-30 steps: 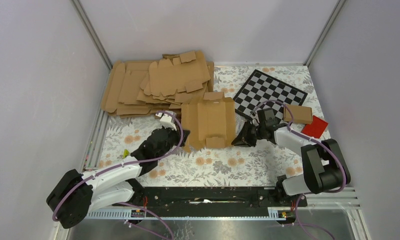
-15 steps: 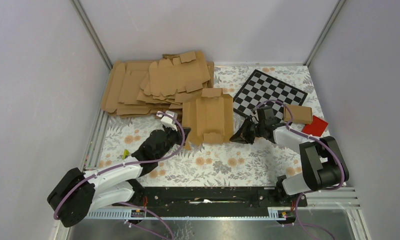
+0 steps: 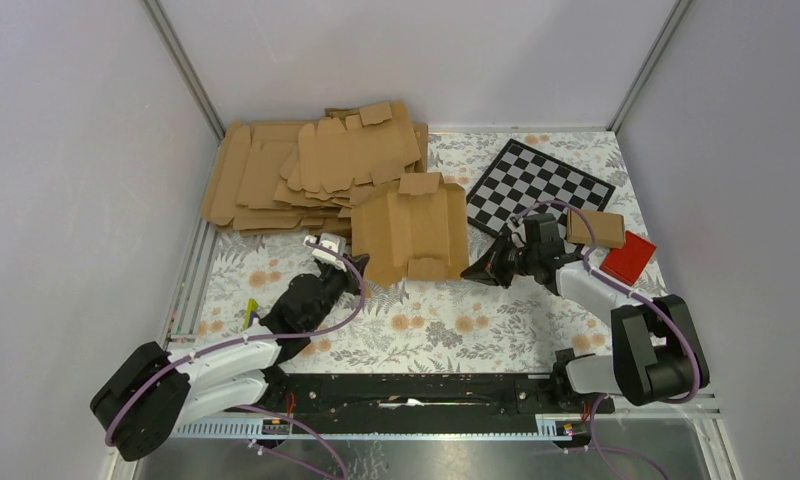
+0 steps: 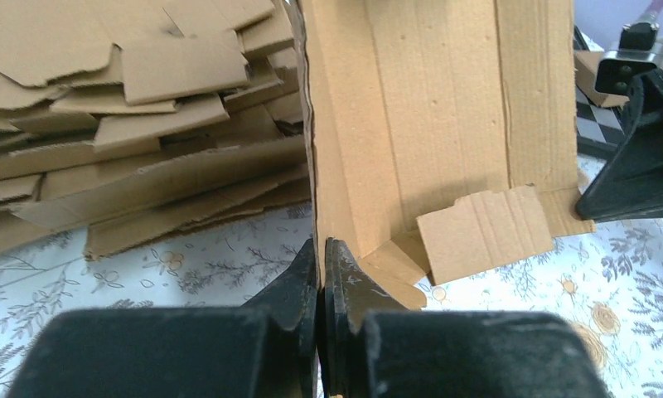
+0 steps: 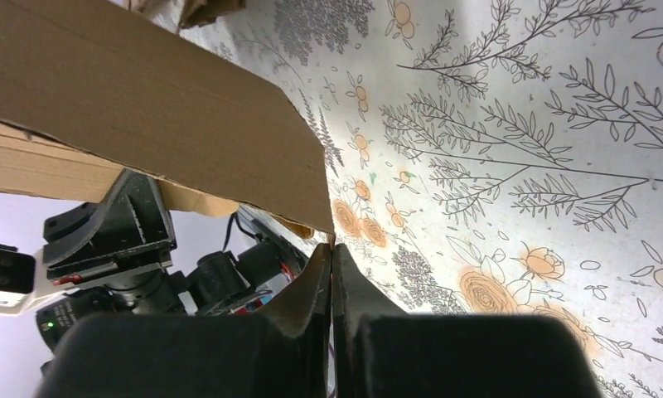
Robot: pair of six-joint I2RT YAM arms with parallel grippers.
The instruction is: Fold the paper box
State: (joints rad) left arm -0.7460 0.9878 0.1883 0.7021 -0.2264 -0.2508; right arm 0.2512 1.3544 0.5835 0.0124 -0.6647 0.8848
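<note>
Overhead view: the paper box [image 3: 411, 232], a die-cut brown piece with tabbed flaps, is being held up mid-table over the floral table [image 3: 456, 330]. Its far end is reaching the stack of card sheets [image 3: 316, 165], and its right edge is sitting just beside the checkerboard [image 3: 541, 185]. The arms are flanking it, the left pincer [image 3: 359, 272] at its near-left corner and the right pincer [image 3: 468, 272] at its near-right corner.

Left wrist view is adding what the overhead one is not resolving. The box's left side panel is standing up along its crease. The near edge of that panel is running straight down between the fingers, which are pressed together and pinching it. A small tab is lying flat at the box's near end.

Right wrist view: the fingers are pressed together, tips low over the table. The box's corner is meeting the very tips from above. Whether any card is caught between them, I cannot tell.

Containers: a closed brown carton [image 3: 596, 228] is lying well right of the box, touching a red block [image 3: 628, 257]. Its contents are not showing.
</note>
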